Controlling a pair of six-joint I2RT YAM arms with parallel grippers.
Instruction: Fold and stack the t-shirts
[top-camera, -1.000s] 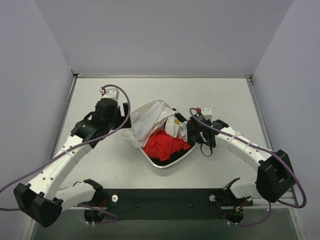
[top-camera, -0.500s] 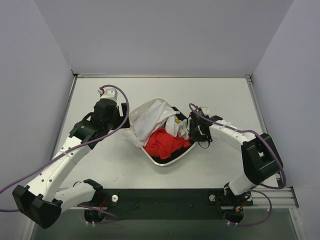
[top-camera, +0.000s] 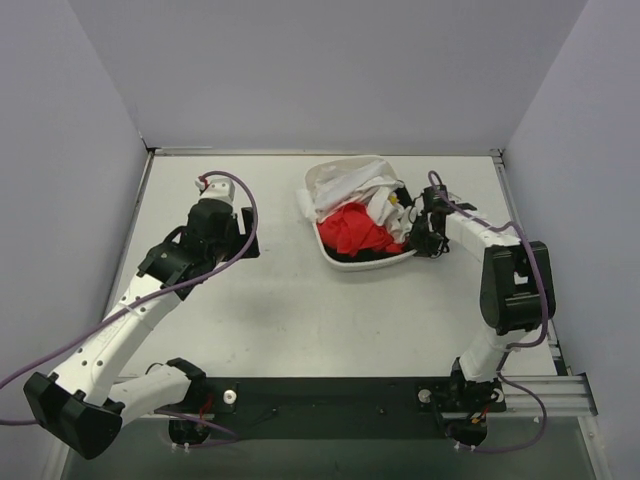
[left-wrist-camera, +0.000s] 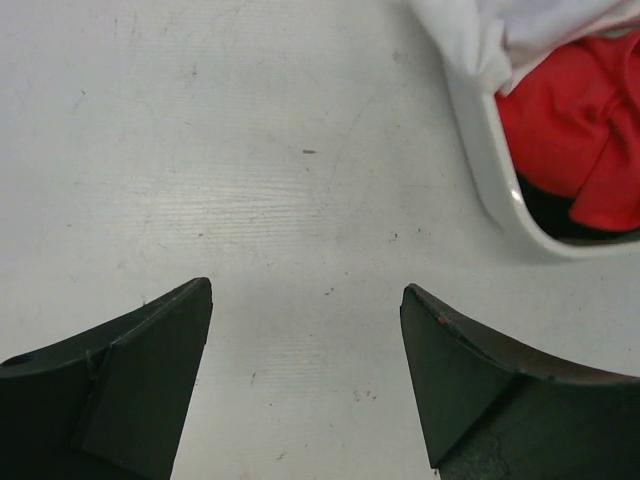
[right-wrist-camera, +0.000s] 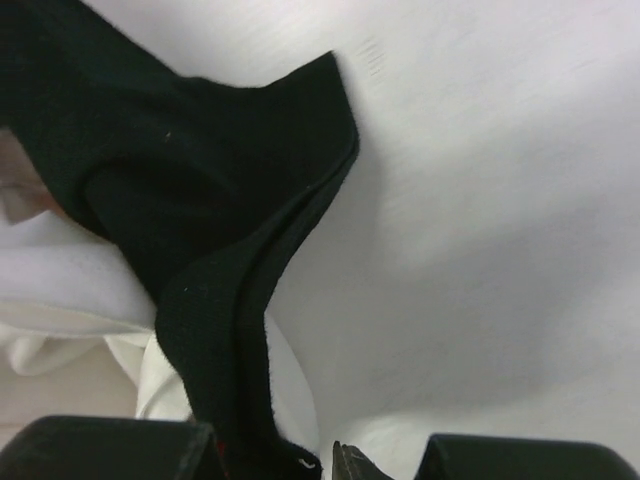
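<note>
Gripping its rim, right gripper (top-camera: 416, 234) has dragged the tub (top-camera: 360, 264) rightward.

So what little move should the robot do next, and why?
Probably keep moving the right hand to the far right a little, to drag further aside the tub it seems to hold by the rim: the t-shirts lie bunched in the tub, none folded, and the left hand hangs open over the table.

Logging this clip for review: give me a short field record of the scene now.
container: white tub, far half of table, right of centre
contents: red t-shirt, white t-shirts, black cloth, all crumpled
left end effector: open, empty, over bare table
right end effector: at tub's right rim, shut on the rim
folding: not begun
</note>
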